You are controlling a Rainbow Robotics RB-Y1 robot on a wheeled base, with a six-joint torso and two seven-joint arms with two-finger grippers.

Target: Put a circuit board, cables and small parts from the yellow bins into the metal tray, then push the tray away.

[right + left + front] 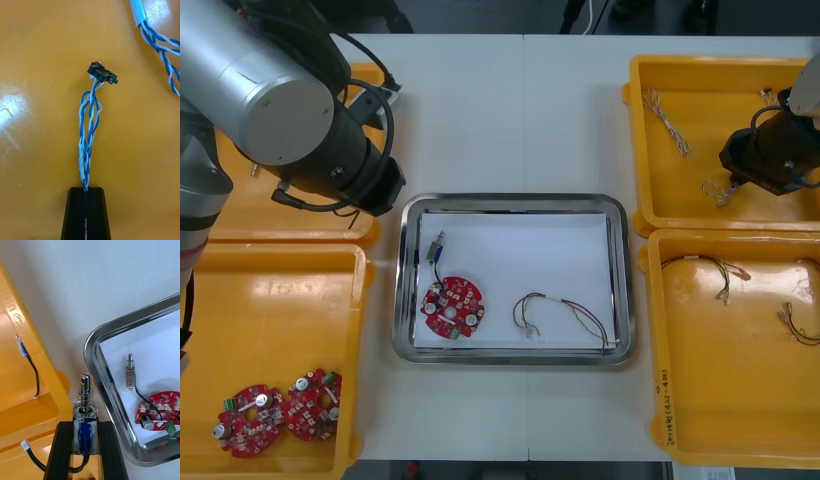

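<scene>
Holding a small metal part [85, 405] in the left claw [85, 426], fingers clamped to its width, spring end poking up, above the desk [93, 285] between the far left bin [15, 397] and the tray [98, 338]. Pinching a blue and white cable [88, 127] in the right claw [86, 192], squeezed nearly flat on the strands, low in the far right bin [720, 110]. Counting a circuit board [451, 308], another small part [435, 247] and a thin cable [565, 315] inside the tray already. Looks like mid-fetch on both sides. Calls next for swinging the left claw over the rim and letting go above the white floor, clear of the board. Needs a lift on the right to draw the cable away from a second cable [157, 41] nearby, then a carry across. Leaves the push for last.
</scene>
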